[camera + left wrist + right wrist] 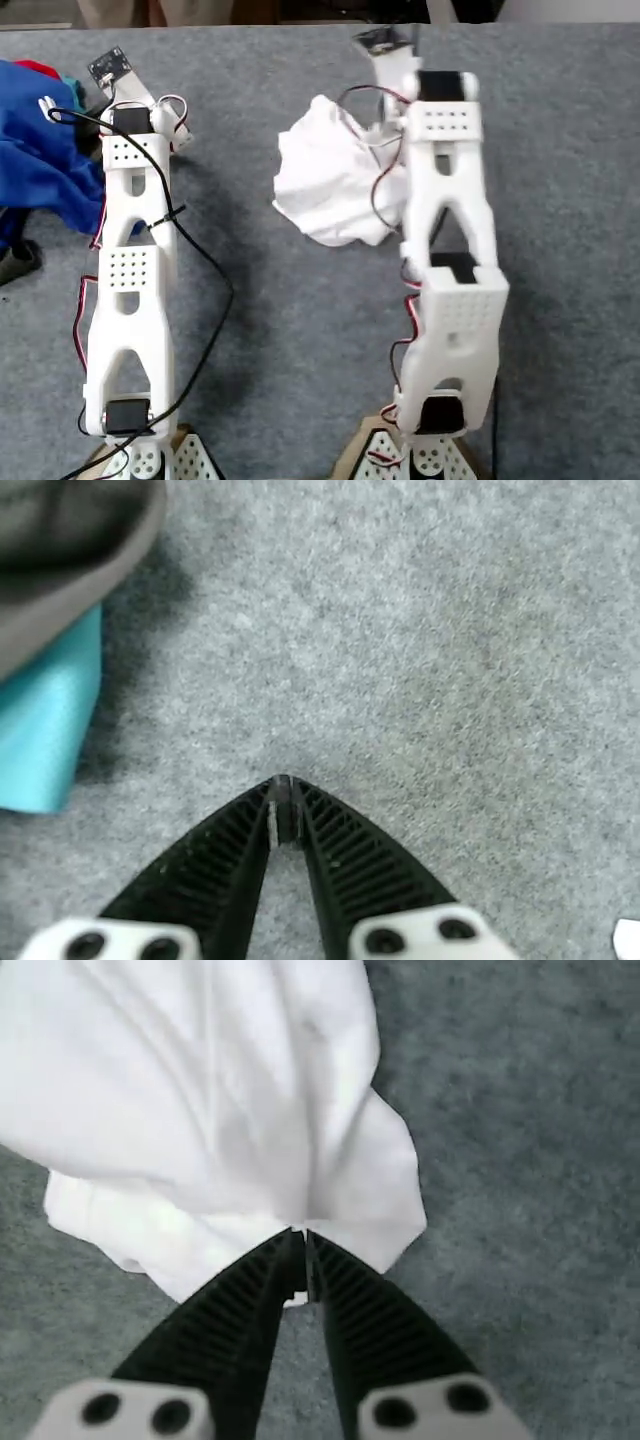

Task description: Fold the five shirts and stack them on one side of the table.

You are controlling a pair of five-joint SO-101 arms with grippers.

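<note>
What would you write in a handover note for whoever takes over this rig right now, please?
Left gripper: shut, empty, over bare table.
Right gripper: shut, empty, over the white shirt, which lies crumpled mid-table.
Other shirts: unfolded heap beside the left arm, blue on top; count unclear.
Done: nothing folded or stacked.
Left: fold every shirt and stack them on one side.

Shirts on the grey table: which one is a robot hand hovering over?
The crumpled white cloth shirt, mid-table, under the right hand; the blue shirt lies heaped off to one side, unheld.
</note>
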